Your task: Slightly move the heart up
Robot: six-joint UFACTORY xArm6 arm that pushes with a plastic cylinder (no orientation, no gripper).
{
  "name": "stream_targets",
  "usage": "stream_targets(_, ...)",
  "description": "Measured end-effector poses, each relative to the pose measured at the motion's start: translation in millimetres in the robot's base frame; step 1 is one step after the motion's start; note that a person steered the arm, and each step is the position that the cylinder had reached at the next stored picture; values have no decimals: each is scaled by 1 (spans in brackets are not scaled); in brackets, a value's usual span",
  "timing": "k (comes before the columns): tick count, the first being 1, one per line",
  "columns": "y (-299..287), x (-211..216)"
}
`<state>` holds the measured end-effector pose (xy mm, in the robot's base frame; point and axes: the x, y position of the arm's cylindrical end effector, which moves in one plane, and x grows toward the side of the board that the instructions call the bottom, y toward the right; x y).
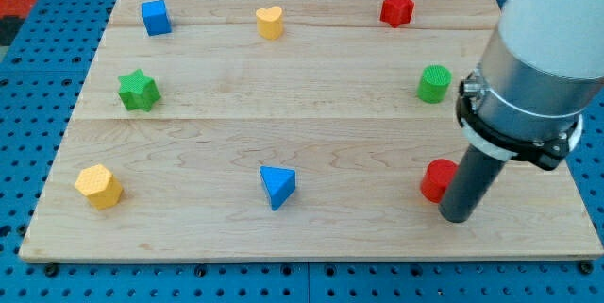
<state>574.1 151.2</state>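
Note:
The yellow heart (270, 22) sits near the view's top edge of the wooden board (189, 133), left of centre. My tip (457, 217) rests on the board at the lower right, far from the heart. It stands just right of a red round block (436, 179), which the rod partly hides; I cannot tell whether they touch.
A blue cube (156, 17) is at the top left and a red star (397, 8) at the top right. A green star (139, 91) is at the left, a green cylinder (434, 84) at the right. A yellow hexagon (99, 187) and a blue triangle (276, 186) lie near the bottom.

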Motion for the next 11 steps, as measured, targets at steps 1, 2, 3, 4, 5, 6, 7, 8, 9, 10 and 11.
stream_targets(1,32,1)
stream_targets(2,35,14)
stream_targets(3,35,15)
stream_targets(4,35,15)
stream_targets(5,35,16)
stream_targets(6,-21,19)
stream_targets(7,-58,-31)
stream_targets(8,-108,-112)
stream_targets(9,-164,-186)
stream_targets(10,-180,-238)
stream_targets(11,-182,-286)
